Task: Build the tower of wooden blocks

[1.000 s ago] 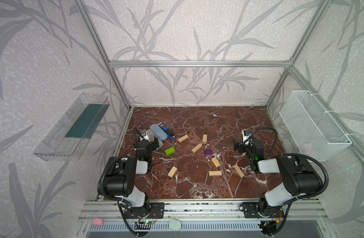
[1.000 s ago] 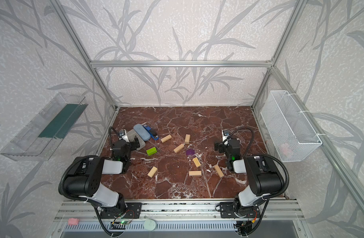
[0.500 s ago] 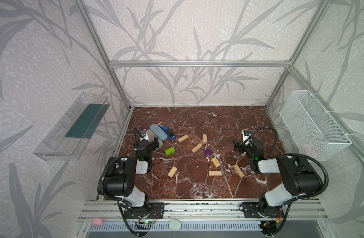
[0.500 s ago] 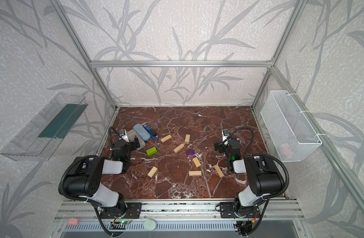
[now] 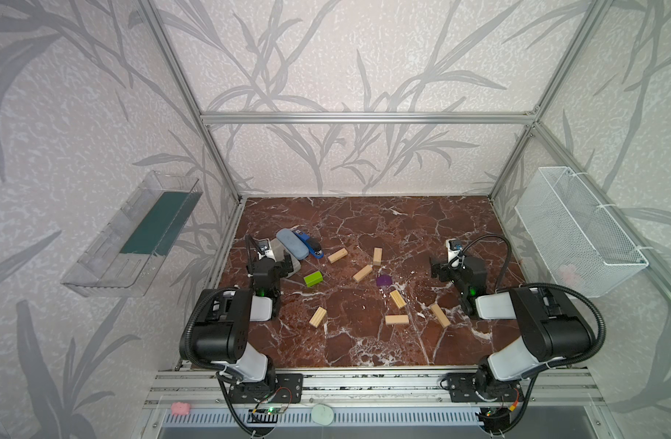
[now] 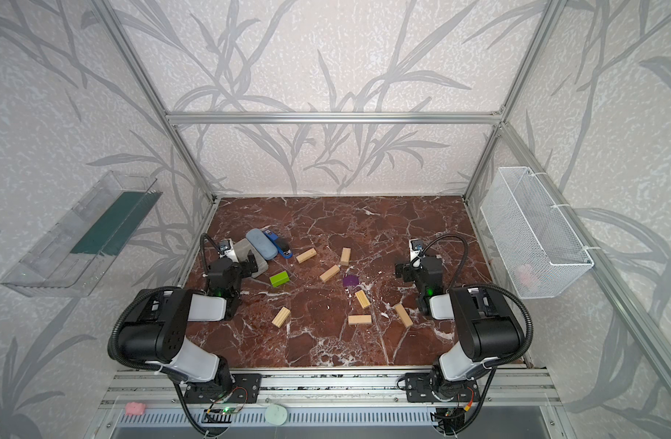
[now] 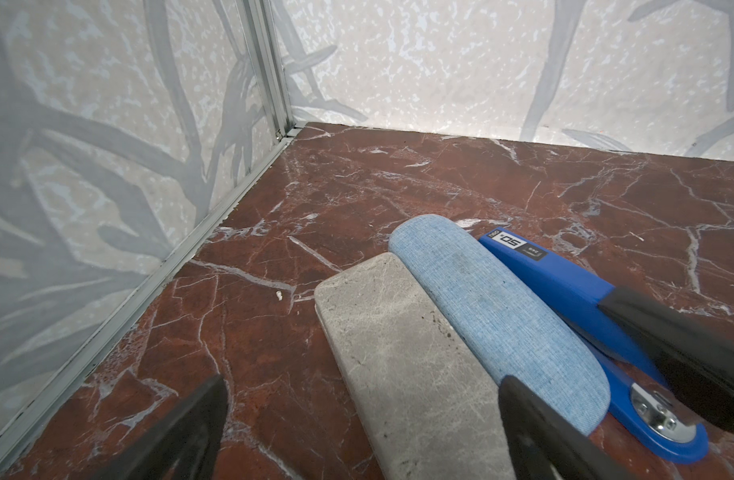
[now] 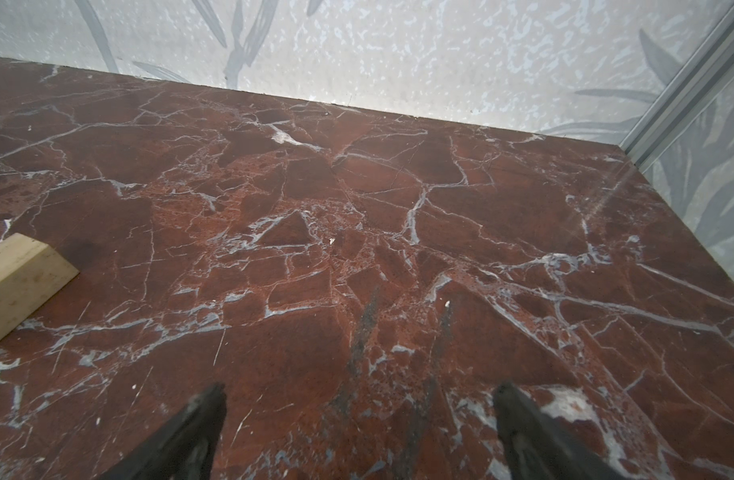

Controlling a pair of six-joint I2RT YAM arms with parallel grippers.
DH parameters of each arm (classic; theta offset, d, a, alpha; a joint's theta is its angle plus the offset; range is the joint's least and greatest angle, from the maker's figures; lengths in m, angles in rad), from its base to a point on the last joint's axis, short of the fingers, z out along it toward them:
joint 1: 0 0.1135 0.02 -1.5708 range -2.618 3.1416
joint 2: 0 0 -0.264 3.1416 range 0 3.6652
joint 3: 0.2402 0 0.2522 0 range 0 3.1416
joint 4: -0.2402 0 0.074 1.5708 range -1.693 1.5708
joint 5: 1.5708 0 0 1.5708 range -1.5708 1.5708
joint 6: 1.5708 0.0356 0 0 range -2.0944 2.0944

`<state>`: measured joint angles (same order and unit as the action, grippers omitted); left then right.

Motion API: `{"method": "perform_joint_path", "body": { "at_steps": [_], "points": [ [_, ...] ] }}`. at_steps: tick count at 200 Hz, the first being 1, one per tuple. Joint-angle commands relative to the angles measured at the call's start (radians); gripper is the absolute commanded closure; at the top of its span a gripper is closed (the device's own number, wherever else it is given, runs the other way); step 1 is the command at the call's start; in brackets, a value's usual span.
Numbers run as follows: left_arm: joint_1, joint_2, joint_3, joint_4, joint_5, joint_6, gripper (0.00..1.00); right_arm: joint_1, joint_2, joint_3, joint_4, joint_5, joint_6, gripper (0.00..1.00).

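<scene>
Several pale wood blocks lie flat and apart on the red marble table [image 5: 364, 342] in both top views, among them one at mid-table [image 5: 362, 273] [image 6: 329, 273] and one near the front left [image 5: 318, 316]. A lime-green block [image 5: 313, 278] and a purple block [image 5: 383, 280] lie among them. No tower is in view. My left gripper [image 5: 269, 263] [image 7: 361, 399] is open low at the table's left edge, over a grey case [image 7: 398, 353]. My right gripper [image 5: 453, 266] [image 8: 359, 395] is open over bare marble at the right, with one wood block [image 8: 20, 274] off to its side.
Beside the grey case lie a blue-grey fabric case [image 7: 494, 303] and a blue-and-black stapler-like item [image 7: 573, 299], close to the left wall rail [image 7: 182, 253]. A white wire basket [image 5: 577, 232] hangs on the right wall, a clear tray [image 5: 136, 232] on the left wall.
</scene>
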<state>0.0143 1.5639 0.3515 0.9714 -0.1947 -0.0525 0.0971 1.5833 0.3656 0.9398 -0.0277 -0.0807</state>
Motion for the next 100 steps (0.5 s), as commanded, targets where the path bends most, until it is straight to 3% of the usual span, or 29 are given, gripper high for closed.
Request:
{"method": "perform_joint_path", "body": {
  "at_steps": [1,55,100],
  "points": [
    [-0.001,0.007,0.015,-0.001,0.006,0.016,0.01,0.0,0.001,-0.003,0.058,-0.011,-0.015,0.01],
    [-0.004,-0.024,-0.007,0.016,0.042,0.031,0.01,0.009,-0.02,-0.07,0.168,0.039,-0.007,0.01],
    [-0.005,-0.184,0.007,-0.144,0.083,0.048,0.01,0.026,-0.179,-0.048,-0.012,0.038,-0.029,0.01]
  ]
}}
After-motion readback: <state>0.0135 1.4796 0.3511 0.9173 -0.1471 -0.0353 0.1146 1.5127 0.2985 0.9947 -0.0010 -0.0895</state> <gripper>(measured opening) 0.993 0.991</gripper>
